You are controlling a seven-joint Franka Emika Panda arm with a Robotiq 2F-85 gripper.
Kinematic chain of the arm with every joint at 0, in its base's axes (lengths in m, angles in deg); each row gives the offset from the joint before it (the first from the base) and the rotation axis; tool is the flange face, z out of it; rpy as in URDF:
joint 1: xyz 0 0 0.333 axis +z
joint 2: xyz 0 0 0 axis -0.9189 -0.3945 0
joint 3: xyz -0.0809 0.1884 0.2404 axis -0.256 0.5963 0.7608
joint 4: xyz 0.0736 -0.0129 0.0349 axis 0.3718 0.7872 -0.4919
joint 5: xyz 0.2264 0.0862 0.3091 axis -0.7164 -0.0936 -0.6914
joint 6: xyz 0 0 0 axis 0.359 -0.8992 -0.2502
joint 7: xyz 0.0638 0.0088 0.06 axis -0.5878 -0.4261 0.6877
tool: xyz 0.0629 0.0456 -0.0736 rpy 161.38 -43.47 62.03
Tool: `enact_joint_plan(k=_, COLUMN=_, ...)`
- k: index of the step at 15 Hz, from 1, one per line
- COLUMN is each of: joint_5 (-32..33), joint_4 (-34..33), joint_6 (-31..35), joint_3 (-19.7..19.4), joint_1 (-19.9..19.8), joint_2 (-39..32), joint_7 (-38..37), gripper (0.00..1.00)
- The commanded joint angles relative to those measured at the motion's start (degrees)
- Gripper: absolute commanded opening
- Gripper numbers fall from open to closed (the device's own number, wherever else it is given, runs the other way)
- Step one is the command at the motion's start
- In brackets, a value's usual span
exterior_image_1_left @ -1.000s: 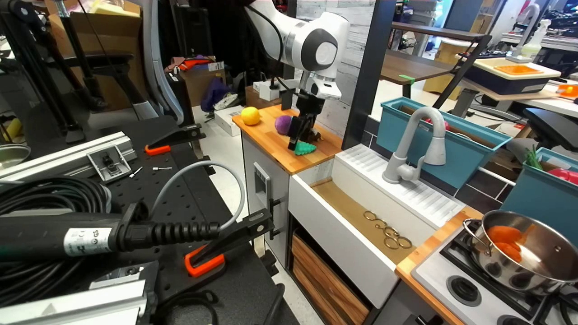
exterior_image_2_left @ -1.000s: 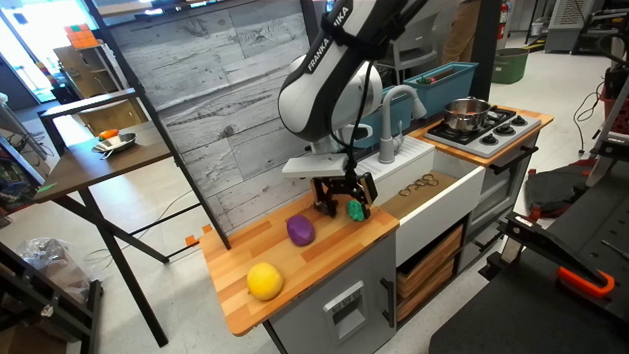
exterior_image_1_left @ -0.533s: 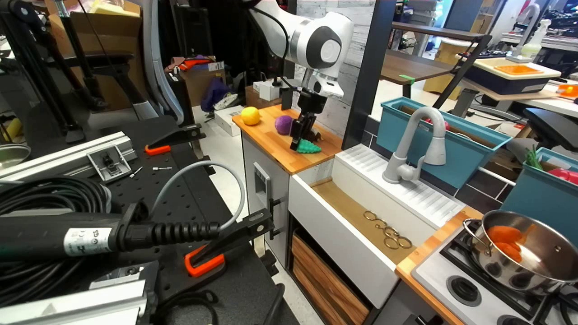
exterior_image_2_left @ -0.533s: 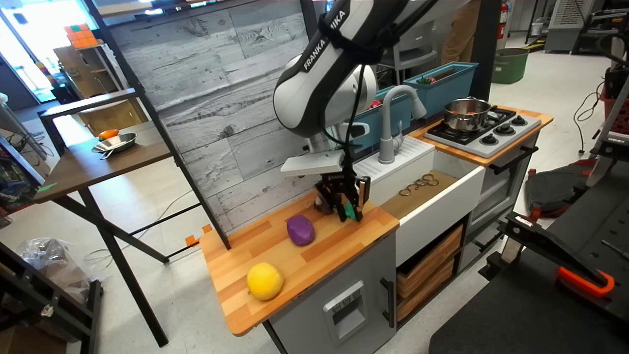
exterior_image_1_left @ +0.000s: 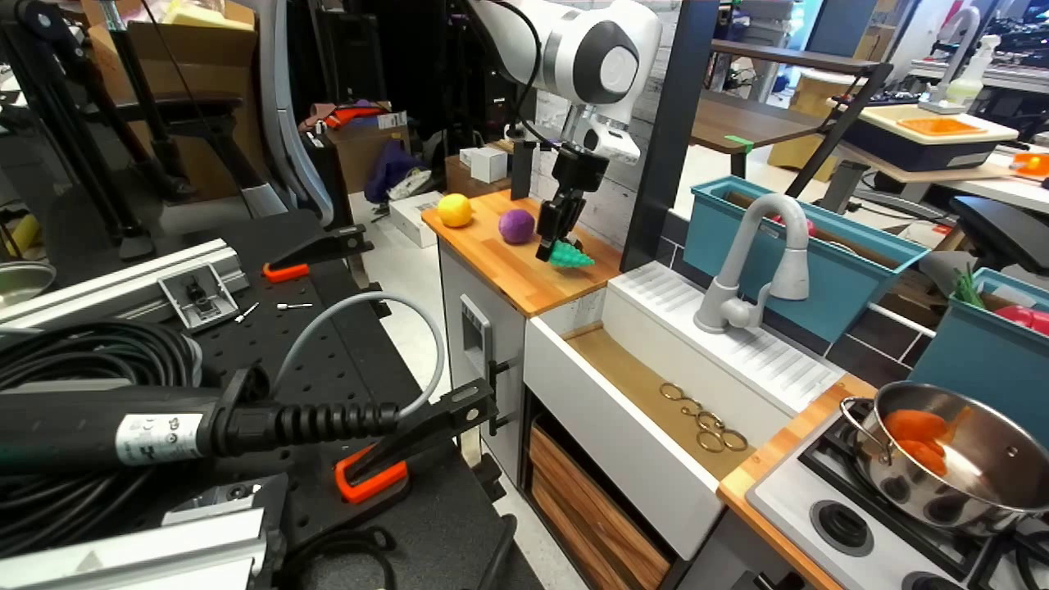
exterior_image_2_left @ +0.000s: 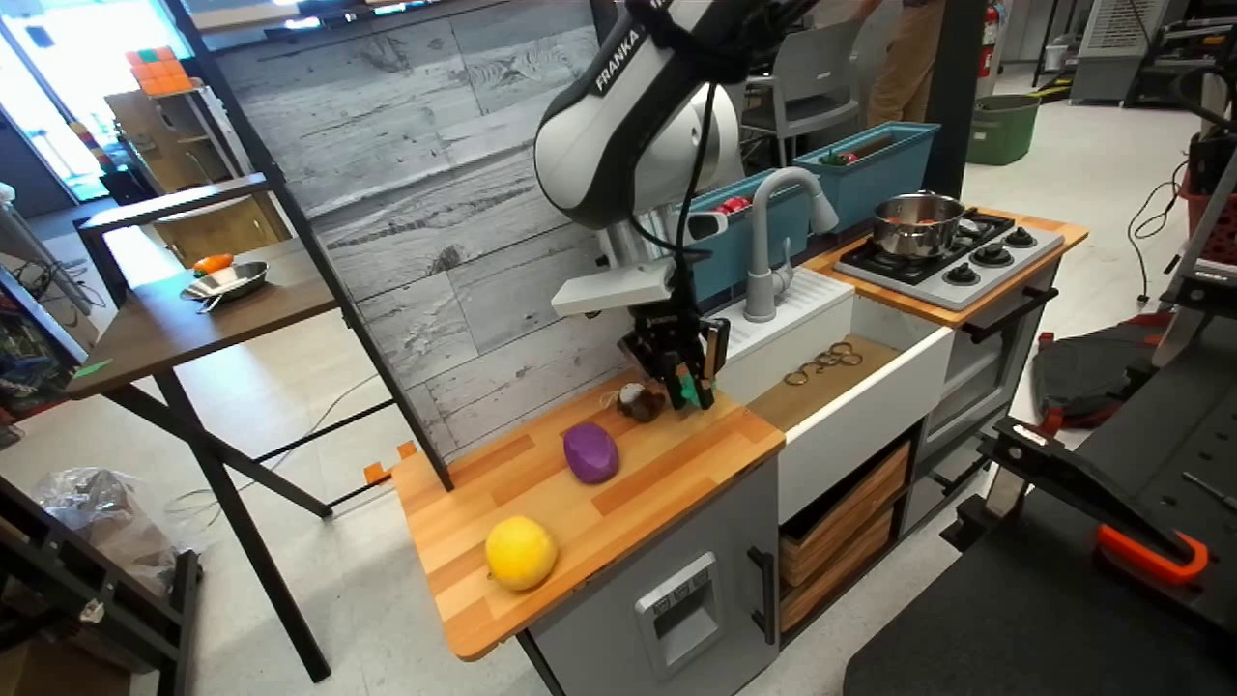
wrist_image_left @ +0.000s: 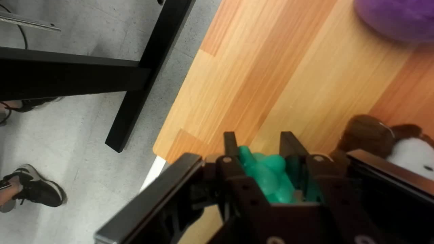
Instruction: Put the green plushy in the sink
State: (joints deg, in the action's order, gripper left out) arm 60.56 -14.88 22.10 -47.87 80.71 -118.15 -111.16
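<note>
1 green plushy (wrist_image_left: 268,178), clamped in the tool (wrist_image_left: 260,149): wrist view has it between the 2 fingertips, a finger on each flank. In an exterior view the plushy (exterior_image_1_left: 572,256) pokes out of the grip toward 4 o'clock, over the surface (exterior_image_1_left: 518,274); can't tell if it touches. Sink (exterior_image_1_left: 623,442) in that view is apart from it, at 5 o'clock. Wrist view, clock centered on the plushy: brown-and-white toy (wrist_image_left: 376,140) at 3 o'clock, purple ball (wrist_image_left: 400,20) farther off at 1, tool body at 6.
</note>
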Motion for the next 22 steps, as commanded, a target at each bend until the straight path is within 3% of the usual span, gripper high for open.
enact_joint_plan(k=1, joint_5=-1.09, joint_4=2.35, joint_6=-1.01, joint_3=0.07, joint_1=-1.7, joint_2=3.97, joint_7=-1.23, gripper=0.11)
enact_joint_plan(k=10, joint_5=-2.55, joint_4=16.86, joint_6=1.34, joint_3=0.09, joint_1=-6.12, joint_2=9.34, joint_7=-9.83, gripper=0.11)
enact_joint_plan(k=14, joint_5=-3.21, joint_4=22.16, joint_6=3.34, joint_3=-0.47, joint_1=-9.83, joint_2=10.75, joint_7=-11.24, gripper=0.11)
enact_joint_plan(k=16, joint_5=-3.4, joint_4=22.17, joint_6=5.74, joint_3=-0.48, joint_1=-11.86, joint_2=10.05, joint_7=-11.29, gripper=0.11)
enact_joint_plan(k=22, joint_5=-3.95, joint_4=17.82, joint_6=11.95, joint_3=-4.04, joint_1=-10.41, joint_2=6.44, joint_7=-10.49, gripper=0.11)
